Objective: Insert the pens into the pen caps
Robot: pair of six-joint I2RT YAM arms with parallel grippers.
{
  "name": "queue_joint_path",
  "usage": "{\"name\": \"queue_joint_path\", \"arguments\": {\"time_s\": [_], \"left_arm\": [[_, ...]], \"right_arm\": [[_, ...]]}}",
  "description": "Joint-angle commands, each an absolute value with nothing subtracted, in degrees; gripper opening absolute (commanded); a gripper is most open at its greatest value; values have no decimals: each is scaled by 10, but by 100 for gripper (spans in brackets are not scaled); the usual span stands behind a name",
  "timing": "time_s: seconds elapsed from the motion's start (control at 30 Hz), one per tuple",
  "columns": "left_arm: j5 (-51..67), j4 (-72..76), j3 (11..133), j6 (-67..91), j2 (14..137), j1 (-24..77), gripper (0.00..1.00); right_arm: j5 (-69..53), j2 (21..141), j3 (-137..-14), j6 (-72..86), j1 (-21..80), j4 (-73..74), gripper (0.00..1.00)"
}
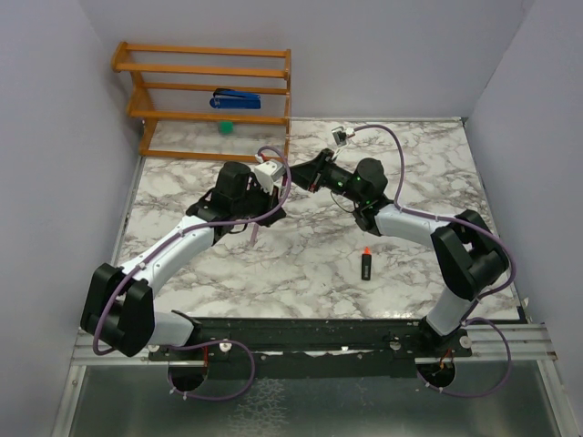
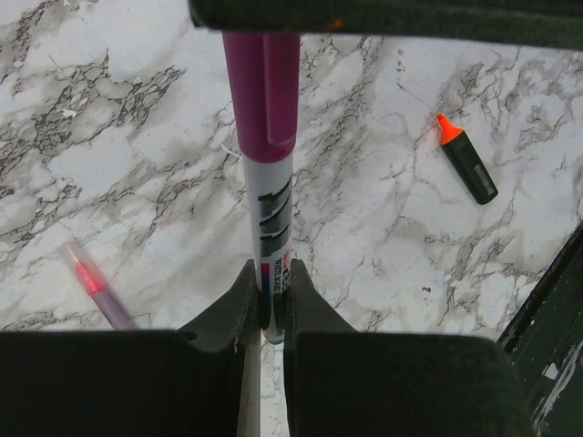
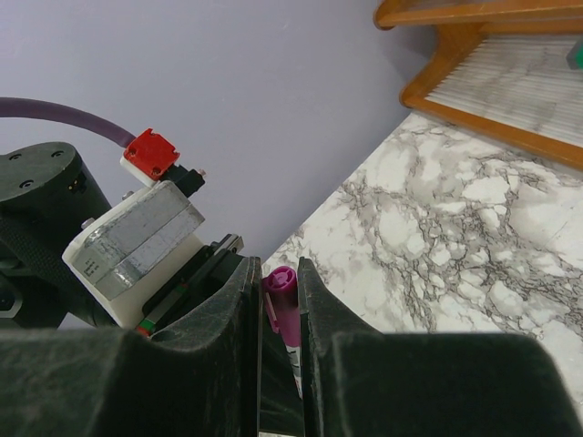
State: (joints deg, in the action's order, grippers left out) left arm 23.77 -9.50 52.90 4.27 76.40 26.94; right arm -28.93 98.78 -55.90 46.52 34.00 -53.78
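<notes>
Left wrist: my left claw (image 2: 271, 284) is clamped narrow on the silver-grey pen (image 2: 272, 209), above the desk (image 2: 392, 246).
Right wrist: my right claw (image 3: 278, 275) pinches the magenta cap (image 3: 284, 314) at that pen's far end.
Desk: black marker (image 2: 471, 166) and pink pen (image 2: 97, 289) lie well apart.

Marker (image 1: 365, 265) on the table (image 1: 301, 264), right of centre — rack (image 1: 205, 51) far left, stapler (image 1: 235, 96) on it
</notes>
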Motion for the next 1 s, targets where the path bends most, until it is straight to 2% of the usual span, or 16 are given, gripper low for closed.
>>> {"name": "queue_joint_path", "arguments": {"time_s": [0.0,0.67,0.97], "left_arm": [[214,51,563,51,749,258,0],[202,57,554,48,759,258,0],[202,18,511,53,804,258,0]], "right_arm": [[-399,1015,-530,484,384,-462,0],[-395,1015,-538,469,384,-444,1],[-260,965,-632,349,363,-311,50]]}}
